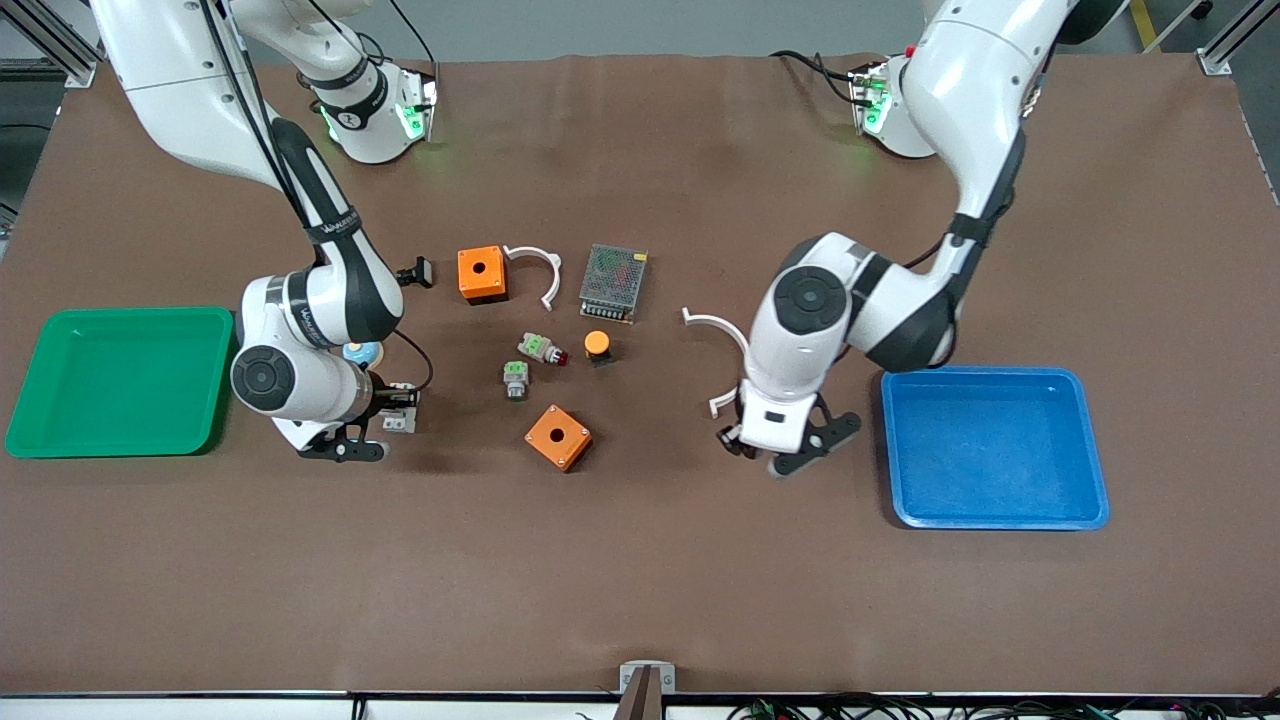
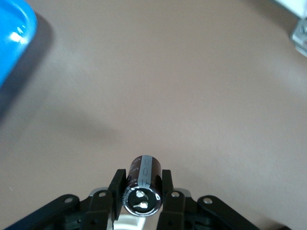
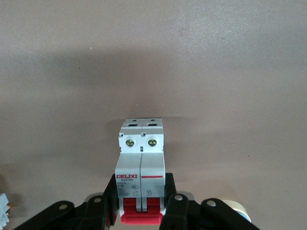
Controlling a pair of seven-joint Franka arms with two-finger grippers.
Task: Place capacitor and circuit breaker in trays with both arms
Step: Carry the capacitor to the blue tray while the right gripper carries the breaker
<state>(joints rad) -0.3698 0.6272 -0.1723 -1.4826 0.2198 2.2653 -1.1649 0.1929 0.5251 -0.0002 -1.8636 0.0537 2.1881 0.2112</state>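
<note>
My left gripper (image 1: 765,453) is well above the table beside the blue tray (image 1: 995,445). In the left wrist view it (image 2: 143,186) is shut on the capacitor (image 2: 145,175), a small black cylinder with a grey stripe and a shiny end. The hand hides the capacitor in the front view. My right gripper (image 1: 383,421) is low over the table beside the green tray (image 1: 120,380). It (image 3: 141,201) is shut on the circuit breaker (image 3: 141,163), a white-grey block with red toggles between the fingers. The breaker also shows in the front view (image 1: 401,418).
Mid-table lie two orange boxes (image 1: 481,273) (image 1: 558,437), a metal mesh box (image 1: 613,283), an orange-capped button (image 1: 597,345), two grey parts with green tops (image 1: 540,348) (image 1: 515,378), two white curved clips (image 1: 540,270) (image 1: 725,335) and a black clip (image 1: 418,271).
</note>
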